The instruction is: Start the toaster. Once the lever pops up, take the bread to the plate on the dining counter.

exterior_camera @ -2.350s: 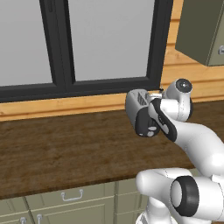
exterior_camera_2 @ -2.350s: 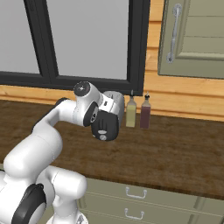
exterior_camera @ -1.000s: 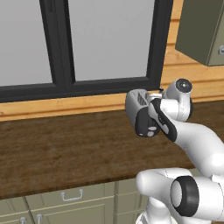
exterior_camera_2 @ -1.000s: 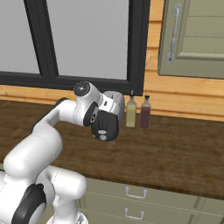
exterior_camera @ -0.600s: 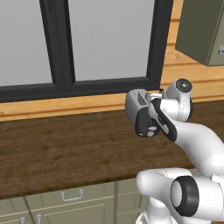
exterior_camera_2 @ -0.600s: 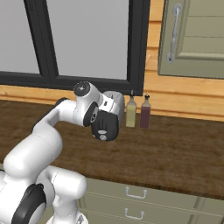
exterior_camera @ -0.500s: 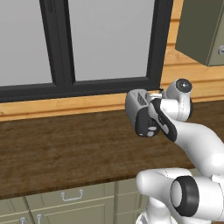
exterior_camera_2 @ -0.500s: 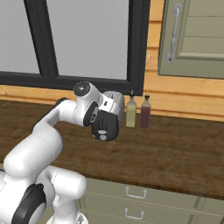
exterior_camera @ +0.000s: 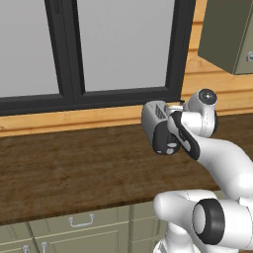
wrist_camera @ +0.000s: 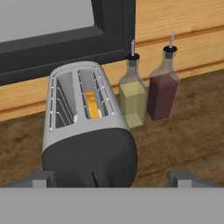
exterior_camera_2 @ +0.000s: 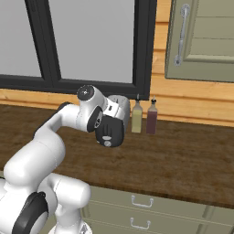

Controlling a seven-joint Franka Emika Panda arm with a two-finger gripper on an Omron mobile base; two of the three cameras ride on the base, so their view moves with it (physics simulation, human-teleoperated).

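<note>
The gripper (wrist_camera: pixel 112 178) is hovering just in front of the toaster (wrist_camera: pixel 87 131), its fingers (wrist_camera: pixel 179 177) standing wide apart and holding nothing. The bread (wrist_camera: pixel 92 105) is sitting down in the toaster's right slot. An oil bottle (wrist_camera: pixel 132 94) and a dark vinegar bottle (wrist_camera: pixel 163 89) are standing just right of the toaster on the wooden table (wrist_camera: pixel 188 135).

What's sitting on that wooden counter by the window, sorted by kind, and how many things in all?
Toaster: 1
Bread in the toaster's slot: 1
Bottles: 2, one yellow and one dark red
Total: 4
</note>
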